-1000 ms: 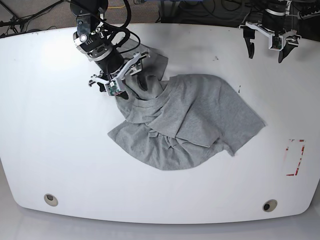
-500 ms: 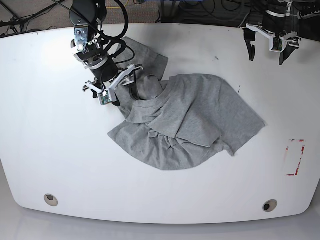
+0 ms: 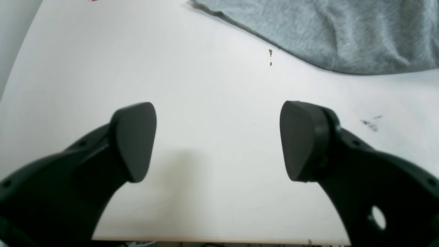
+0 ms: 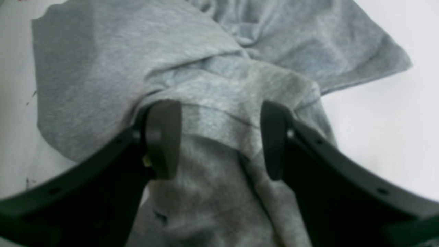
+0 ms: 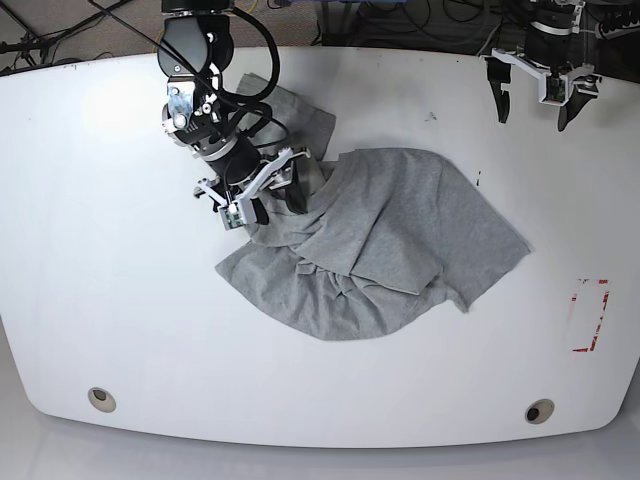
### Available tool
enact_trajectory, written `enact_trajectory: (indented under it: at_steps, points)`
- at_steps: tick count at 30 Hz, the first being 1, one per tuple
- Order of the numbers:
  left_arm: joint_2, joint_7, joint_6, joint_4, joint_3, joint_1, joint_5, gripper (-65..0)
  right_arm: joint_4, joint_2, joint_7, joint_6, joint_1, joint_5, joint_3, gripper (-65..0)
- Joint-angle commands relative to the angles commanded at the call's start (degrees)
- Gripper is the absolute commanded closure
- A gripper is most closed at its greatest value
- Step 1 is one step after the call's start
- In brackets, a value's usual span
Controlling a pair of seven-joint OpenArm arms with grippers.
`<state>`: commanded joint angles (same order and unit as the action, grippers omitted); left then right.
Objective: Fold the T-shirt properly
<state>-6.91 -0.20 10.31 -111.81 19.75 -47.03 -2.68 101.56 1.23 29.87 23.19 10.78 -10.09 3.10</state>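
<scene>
Since the earlier frames the right gripper (image 5: 268, 196) is shifting down and inward over the rumpled upper-left part of the T-shirt (image 5: 380, 240), away from the table's far edge. Its jaws are standing partly apart with a raised ridge of grey cloth (image 4: 219, 113) lying between the fingertips (image 4: 164, 137) — not yet pinched, as far as the wrist view shows. The T-shirt is lying bunched and crumpled near the middle of the white table (image 5: 100, 280), one flap trailing up toward the far-left edge.

The left gripper (image 5: 533, 103) is hanging at the far right corner, jaws wide and empty, well apart from the garment.

The risk here is catching several layers at once — the ridge looks like overlapped folds, so a lift could be dragging the whole heap rather than spreading it. A shallow pinch may also be letting the soft cloth slip out.
</scene>
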Motion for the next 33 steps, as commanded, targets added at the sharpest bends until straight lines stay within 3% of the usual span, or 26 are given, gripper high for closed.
enact_trajectory:
  at_steps: [17,33]
  points:
    - [-0.23,-0.87,0.02,-0.29,0.21,-0.35,0.01,-53.4,2.86,2.68,-0.49,0.02,3.46,2.46,0.49,-35.3]
    - [-0.32,-1.30,-0.06,-0.25,0.22,-0.26,0.01,-53.7,0.77,2.22,-0.18,0.41,0.87,0.94,1.24,-35.3]
